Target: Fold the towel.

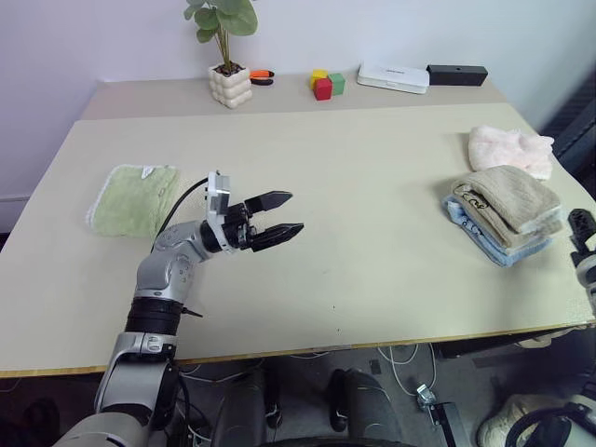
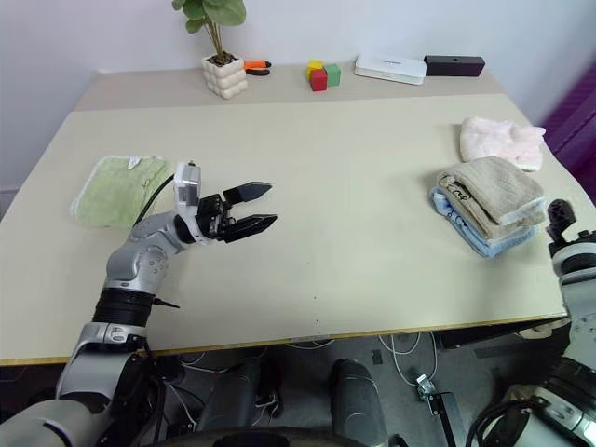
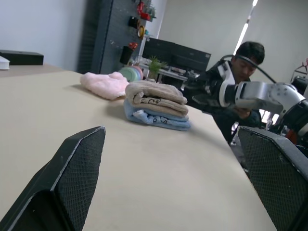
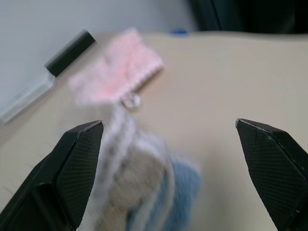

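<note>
The towel [image 1: 510,200] is a folded beige-tan bundle lying on top of a light-blue cloth [image 1: 494,244] near the table's right edge. My left gripper [image 1: 293,212] hovers over the left-middle of the table, pointing right, open and empty, far from the towel. My right gripper [image 2: 559,219] is at the table's right edge, just right of the stack. In the right wrist view its fingers [image 4: 77,163] stand wide apart and open, with the towel [image 4: 139,187] ahead of them and nothing gripped. The left wrist view shows the towel [image 3: 156,96] across the table.
A small light-green cloth [image 1: 133,197] lies at the left. A pink cloth [image 1: 510,149] sits behind the stack. Along the back stand a potted plant [image 1: 230,84], coloured blocks [image 1: 326,84], a white box [image 1: 393,76] and a black box [image 1: 456,74]. A person [image 3: 245,57] sits beyond the table.
</note>
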Motion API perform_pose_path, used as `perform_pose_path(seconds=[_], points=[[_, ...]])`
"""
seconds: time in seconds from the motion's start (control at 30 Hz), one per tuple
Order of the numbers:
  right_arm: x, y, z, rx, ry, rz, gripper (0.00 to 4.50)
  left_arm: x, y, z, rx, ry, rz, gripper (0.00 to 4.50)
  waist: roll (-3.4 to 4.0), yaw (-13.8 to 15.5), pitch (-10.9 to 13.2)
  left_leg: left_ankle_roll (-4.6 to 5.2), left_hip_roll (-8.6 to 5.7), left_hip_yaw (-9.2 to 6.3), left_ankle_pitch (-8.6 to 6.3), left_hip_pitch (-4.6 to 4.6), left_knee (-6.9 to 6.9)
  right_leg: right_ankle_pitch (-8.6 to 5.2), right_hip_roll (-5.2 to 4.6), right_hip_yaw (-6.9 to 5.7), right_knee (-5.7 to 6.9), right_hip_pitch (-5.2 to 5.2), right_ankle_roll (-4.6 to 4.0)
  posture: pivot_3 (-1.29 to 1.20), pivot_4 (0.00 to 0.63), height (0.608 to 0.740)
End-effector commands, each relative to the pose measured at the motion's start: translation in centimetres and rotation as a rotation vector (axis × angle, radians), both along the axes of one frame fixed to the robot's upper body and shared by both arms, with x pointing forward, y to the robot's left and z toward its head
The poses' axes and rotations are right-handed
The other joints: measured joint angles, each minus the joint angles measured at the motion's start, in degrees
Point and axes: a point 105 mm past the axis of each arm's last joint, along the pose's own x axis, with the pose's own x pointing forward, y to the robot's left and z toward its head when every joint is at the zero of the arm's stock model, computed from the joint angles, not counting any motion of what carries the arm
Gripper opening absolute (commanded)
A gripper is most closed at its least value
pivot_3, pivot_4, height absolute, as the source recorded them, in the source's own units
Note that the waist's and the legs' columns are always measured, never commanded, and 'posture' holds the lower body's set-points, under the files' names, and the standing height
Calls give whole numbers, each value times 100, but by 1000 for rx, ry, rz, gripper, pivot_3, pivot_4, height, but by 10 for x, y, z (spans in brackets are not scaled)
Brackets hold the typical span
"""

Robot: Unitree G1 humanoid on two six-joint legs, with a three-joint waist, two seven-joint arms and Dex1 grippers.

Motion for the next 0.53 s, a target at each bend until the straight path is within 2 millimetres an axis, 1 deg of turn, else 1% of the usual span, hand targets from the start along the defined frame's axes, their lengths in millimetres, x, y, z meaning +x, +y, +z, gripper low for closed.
perform_pose_path(seconds=[0.03, 0.1, 0.13, 0.17, 0.2, 0.23, 0.27, 0.3, 0.37, 0.4, 0.47, 0.53], points=[[8, 46, 67, -313, -170, 222, 4461, 7, 2, 9, 22, -72, 35, 4500, 2, -14, 0, 0, 1, 0, 0, 0, -1, 0, 1, 0, 0, -1, 0, 0, 150, 740], [11, 84, 79, -469, -205, 403, 4461, 9, 7, 10, 25, -77, 45, 4500, 3, -16, 0, 0, 3, 0, 0, 0, -1, 0, 1, 1, 0, -2, 0, 0, 150, 740], [11, 102, 82, -538, -218, 495, 4461, 11, 9, 10, 27, -81, 52, 4500, 3, -11, 0, 0, 3, -1, -1, 0, -2, -1, 1, 0, 0, -2, 0, 0, 150, 740], [9, 116, 82, -590, -222, 561, 4461, 12, 11, 11, 29, -85, 58, 4500, 2, -6, 0, 1, 4, -4, -1, 1, -3, -1, 1, -1, 0, -1, 0, 0, 150, 740], [8, 129, 81, -617, -229, 632, 4461, 13, 12, 11, 32, -88, 61, 4500, 0, 2, -1, 1, 4, -4, -1, 1, -2, -1, 2, -1, -1, -1, 0, 0, 150, 740], [8, 136, 79, -630, -234, 674, 4461, 13, 12, 10, 33, -90, 62, 4500, -3, 15, 0, 1, 3, -4, -1, 0, -2, -1, 2, -1, -1, 1, 0, 0, 150, 740], [4, 154, 79, -683, -256, 764, 4461, 14, 13, 10, 42, -98, 73, 4500, -4, 32, 1, 2, 3, -5, -1, 0, 1, -1, 2, -2, -1, 3, 0, 0, 150, 740], [0, 173, 75, -730, -261, 875, 4461, 14, 16, 10, 50, -108, 85, 4500, -4, 46, 1, 3, 3, -6, -2, 0, 4, -1, 0, -3, -2, 5, 0, 0, 150, 740], [-10, 206, 60, -824, -250, 1089, 4461, 11, 22, 9, 65, -121, 112, 4500, -5, 36, 2, 7, 4, -6, -4, -1, 6, -1, -5, -3, -3, 5, -1, 0, 150, 740], [-11, 214, 55, -839, -246, 1145, 4461, 10, 25, 9, 66, -122, 124, 4500, -5, 17, 2, 9, 5, -6, -5, -1, 6, -1, -6, -2, -4, 5, -1, 0, 150, 740], [-8, 221, 48, -874, -230, 1187, 4461, 6, 31, 7, 69, -118, 150, 4500, -7, 11, 1, 10, 7, -7, -6, -1, 6, -1, -6, -2, -5, 5, -1, 0, 150, 740], [-6, 230, 44, -856, -244, 1249, 4461, 1, 37, 4, 78, -114, 175, 4500, -6, 9, 1, 9, 6, -6, -6, -1, 6, -1, -6, -3, -5, 5, -1, 0, 150, 740]])
